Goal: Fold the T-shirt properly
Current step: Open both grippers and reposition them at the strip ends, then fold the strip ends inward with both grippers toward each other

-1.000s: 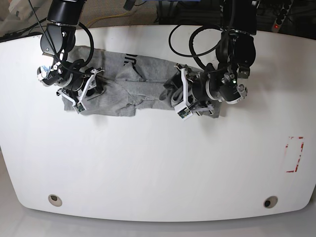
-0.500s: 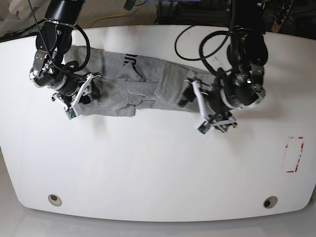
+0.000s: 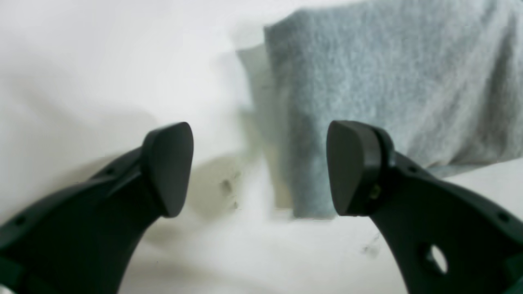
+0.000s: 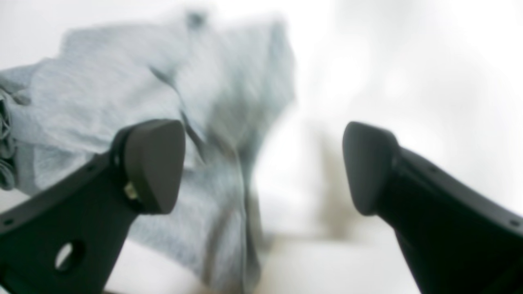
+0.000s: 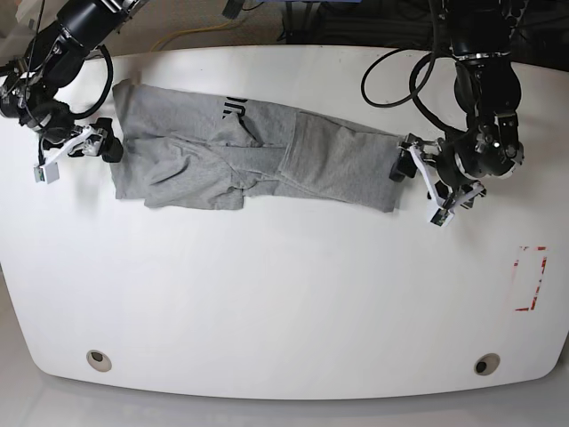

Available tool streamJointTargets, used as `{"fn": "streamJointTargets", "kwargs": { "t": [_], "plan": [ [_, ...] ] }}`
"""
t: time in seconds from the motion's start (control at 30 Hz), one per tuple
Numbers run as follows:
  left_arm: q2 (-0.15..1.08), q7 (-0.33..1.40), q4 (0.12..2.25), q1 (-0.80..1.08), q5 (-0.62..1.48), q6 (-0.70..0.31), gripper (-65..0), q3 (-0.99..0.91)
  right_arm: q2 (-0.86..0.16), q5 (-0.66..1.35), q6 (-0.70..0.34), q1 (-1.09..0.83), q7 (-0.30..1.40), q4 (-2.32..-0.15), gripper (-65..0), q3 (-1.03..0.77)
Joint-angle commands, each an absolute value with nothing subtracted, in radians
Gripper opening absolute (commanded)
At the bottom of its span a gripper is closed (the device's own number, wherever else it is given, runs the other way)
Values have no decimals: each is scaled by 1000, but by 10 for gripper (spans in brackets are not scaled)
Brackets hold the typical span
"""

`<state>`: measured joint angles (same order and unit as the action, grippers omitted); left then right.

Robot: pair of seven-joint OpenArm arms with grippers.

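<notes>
In the right wrist view we see the T-shirt (image 4: 122, 102) a little blurred, and the picture's left edge cuts it off. In the left wrist view its cloth (image 3: 388, 81) runs past the top and right edges. In the base view the dark lettering (image 5: 233, 108) is too small for us to read.

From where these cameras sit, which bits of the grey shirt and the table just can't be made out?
- T-shirt, base view: dark lettering near the collar is too small and partly folded under to read.
- T-shirt, right wrist view: slightly blurred, but its main creases can be traced; the right gripper covers its lower part.
- T-shirt, left wrist view: only one end shows; the frame edge cuts the rest.
- Table, base view: its left and right ends are cut off.
</notes>
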<state>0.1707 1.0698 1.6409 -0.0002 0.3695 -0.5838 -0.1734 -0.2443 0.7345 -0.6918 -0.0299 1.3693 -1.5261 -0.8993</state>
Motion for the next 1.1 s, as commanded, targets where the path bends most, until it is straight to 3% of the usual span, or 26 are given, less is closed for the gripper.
{"fn": "streamJointTargets", "kwargs": {
  "t": [0.0,0.27,0.5,0.6,0.83,1.07],
  "plan": [
    [171,1032,1598,-19,387,-588,-174,-171,-239,811,-698,-47,1357,-1535,-67,-901],
    [170,1020,1523,-13,389,-588,-174,-171,-130,754,-698,-91,1357,-1537,-67,-888],
    [176,1021,1557,51,386,-585,-174,-177,-77,733,-698,-88,1336,-1560,-78,-751],
    [177,1021,1550,82,386,-585,-174,-177,-62,733,-698,-64,1267,-1561,-189,-725],
    [173,1021,1549,110,384,-584,-174,-177,-70,733,-698,-45,1194,-1577,-631,-693],
    [145,1055,1549,110,384,-582,-174,-182,-107,737,-698,-97,1194,-1799,-650,-690]
  ]
}}
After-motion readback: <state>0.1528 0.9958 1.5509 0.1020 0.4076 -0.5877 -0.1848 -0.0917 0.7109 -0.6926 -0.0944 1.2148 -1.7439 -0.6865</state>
